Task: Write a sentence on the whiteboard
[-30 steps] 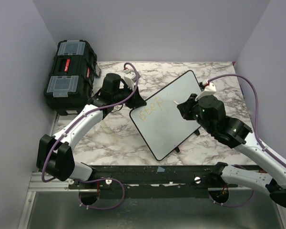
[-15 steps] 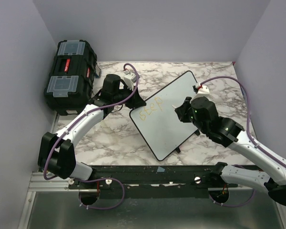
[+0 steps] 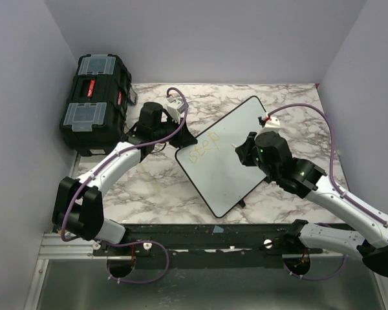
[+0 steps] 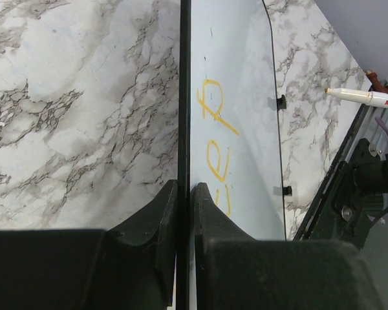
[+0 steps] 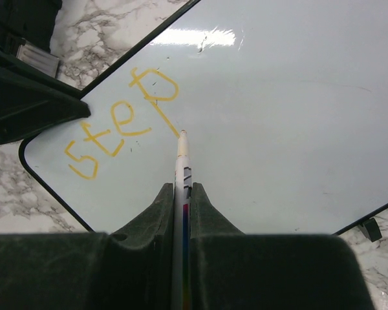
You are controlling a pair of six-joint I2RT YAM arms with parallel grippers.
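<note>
Glossy whiteboard (image 3: 227, 169), orange sentence (image 5: 119, 124)
The round-cornered board lies skewed on the marbled bench (image 3: 152, 187). The left claw (image 4: 185, 187) clamps its thin black rim and the right claw (image 5: 182, 187) clamps a slim white marker (image 5: 182, 158), tip at "step".

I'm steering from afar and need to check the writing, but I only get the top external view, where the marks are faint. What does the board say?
Observer: In the right wrist view, the yellow-orange handwritten word on the large flat white whiteboard reads "step".
Operator: Where is the pen tip?
Observer: The white marker pen, held in the shut right claw, points its tip at the end of the p's tail. I cannot confirm contact.
Operator: And the left side?
Observer: The left wrist view shows the left claw shut on the whiteboard's thin black rim, a finger on either face.
</note>
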